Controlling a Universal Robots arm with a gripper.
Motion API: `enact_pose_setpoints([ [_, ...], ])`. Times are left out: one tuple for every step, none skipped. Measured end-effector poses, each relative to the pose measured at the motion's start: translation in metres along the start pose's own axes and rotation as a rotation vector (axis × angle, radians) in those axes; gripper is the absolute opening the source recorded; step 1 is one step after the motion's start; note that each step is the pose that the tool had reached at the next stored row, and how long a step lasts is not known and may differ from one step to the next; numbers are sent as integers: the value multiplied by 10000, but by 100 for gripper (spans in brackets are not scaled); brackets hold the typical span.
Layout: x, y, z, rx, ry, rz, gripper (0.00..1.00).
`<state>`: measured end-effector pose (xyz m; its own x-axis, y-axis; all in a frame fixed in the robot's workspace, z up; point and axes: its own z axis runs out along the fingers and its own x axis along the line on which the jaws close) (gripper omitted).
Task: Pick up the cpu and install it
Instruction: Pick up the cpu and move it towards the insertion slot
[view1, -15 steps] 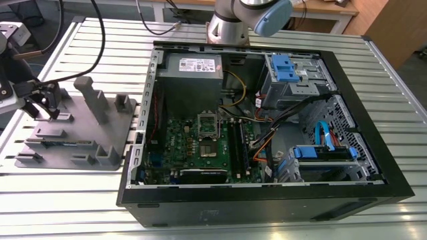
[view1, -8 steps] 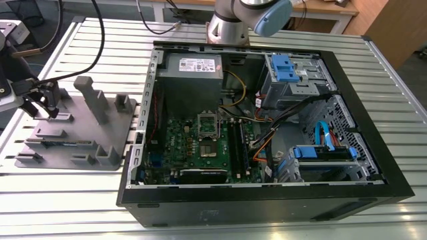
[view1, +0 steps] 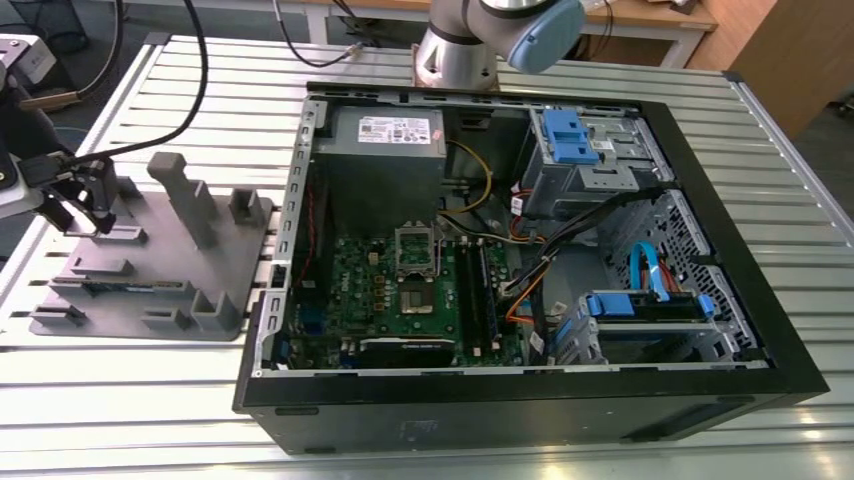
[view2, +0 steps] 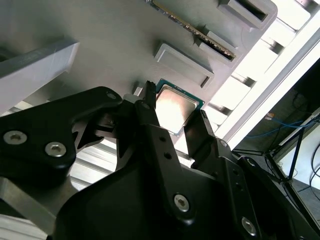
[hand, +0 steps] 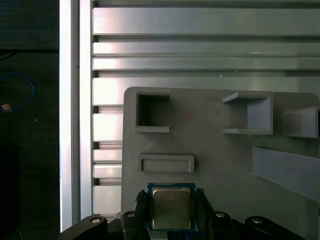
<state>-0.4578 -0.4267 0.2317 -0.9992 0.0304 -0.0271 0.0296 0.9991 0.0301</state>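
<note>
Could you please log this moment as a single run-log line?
step: pick | gripper at cpu | place: above grey tray | grasp: cpu held | cpu not yet in computer case

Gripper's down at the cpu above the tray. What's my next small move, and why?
Probably a short, straight lift. The gripper looks closed flush on both edges of the cpu, which appears to be held clear of the grey tray.
</note>
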Motion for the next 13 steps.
enact_pose_setpoints([
  [0,0,0,-1,-1,0,47],
  [0,0,0,-1,-2,0,47],
  [0,0,-3,1,2,0,47],
  [0,0,-3,2,2,0,47],
  [0,0,-6,1,2,0,47],
  [0,0,-9,2,2,0,47],
  [0,0,-10,2,2,0,47],
  [0,0,-11,2,3,0,47],
  [0,0,-14,3,4,0,47],
  [0,0,-18,3,4,0,47],
  [0,0,-24,4,5,0,47],
  [0,1,-30,3,3,0,47],
  [-1,1,-37,2,3,0,47],
])
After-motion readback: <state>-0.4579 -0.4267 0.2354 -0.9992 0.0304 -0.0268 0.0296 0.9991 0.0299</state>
